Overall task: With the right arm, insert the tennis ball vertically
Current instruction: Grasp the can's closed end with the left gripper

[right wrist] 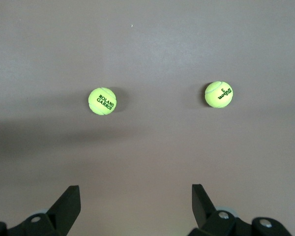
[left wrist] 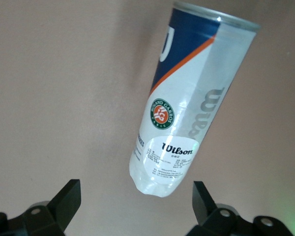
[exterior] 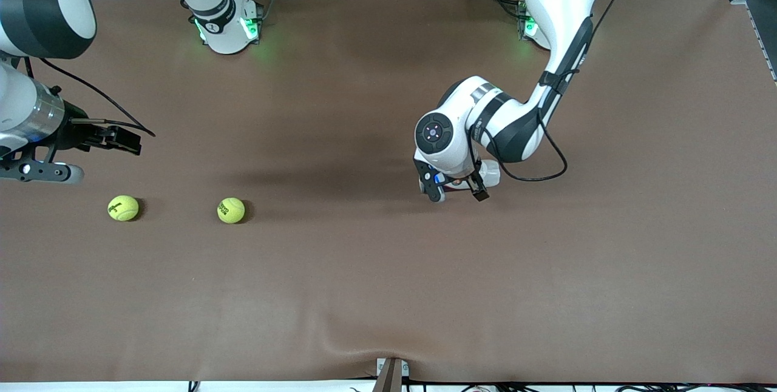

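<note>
Two yellow tennis balls lie on the brown table, one (exterior: 123, 207) toward the right arm's end and one (exterior: 230, 210) nearer the middle. Both show in the right wrist view (right wrist: 102, 101) (right wrist: 219, 94). My right gripper (exterior: 128, 140) (right wrist: 136, 206) is open and empty, up in the air near the right arm's end of the table, apart from the balls. A clear Wilson ball can (left wrist: 187, 113) lies on its side, mostly hidden under my left hand in the front view (exterior: 490, 172). My left gripper (exterior: 456, 192) (left wrist: 135, 206) is open, its fingers to either side of the can's closed end, not touching it.
The brown table cover (exterior: 388, 295) has a fold at the edge nearest the front camera, by a clamp (exterior: 391, 374). The arms' bases (exterior: 227, 31) stand along the table's edge farthest from that camera.
</note>
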You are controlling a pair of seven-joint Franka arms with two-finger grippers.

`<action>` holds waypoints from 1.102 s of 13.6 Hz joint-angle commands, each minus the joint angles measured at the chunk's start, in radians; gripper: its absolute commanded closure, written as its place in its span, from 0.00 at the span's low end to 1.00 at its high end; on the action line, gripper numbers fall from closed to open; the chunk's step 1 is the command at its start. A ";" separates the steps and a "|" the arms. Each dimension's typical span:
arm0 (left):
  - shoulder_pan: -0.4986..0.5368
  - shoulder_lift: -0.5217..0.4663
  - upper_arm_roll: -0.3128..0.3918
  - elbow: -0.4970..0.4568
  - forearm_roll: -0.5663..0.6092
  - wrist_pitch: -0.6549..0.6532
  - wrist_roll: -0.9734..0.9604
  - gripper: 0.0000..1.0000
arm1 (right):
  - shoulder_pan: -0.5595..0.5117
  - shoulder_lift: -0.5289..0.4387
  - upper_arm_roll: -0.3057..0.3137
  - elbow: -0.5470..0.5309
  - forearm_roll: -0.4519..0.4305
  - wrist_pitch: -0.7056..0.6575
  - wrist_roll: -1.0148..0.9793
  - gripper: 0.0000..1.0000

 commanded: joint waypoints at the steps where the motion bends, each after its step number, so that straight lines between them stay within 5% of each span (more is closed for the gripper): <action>1: -0.006 -0.014 -0.002 -0.054 0.060 0.050 0.069 0.00 | 0.002 0.012 0.001 0.025 0.010 -0.017 0.011 0.00; 15: -0.045 0.042 0.004 -0.062 0.079 0.036 0.081 0.00 | 0.003 0.014 0.001 0.025 0.010 -0.017 0.011 0.00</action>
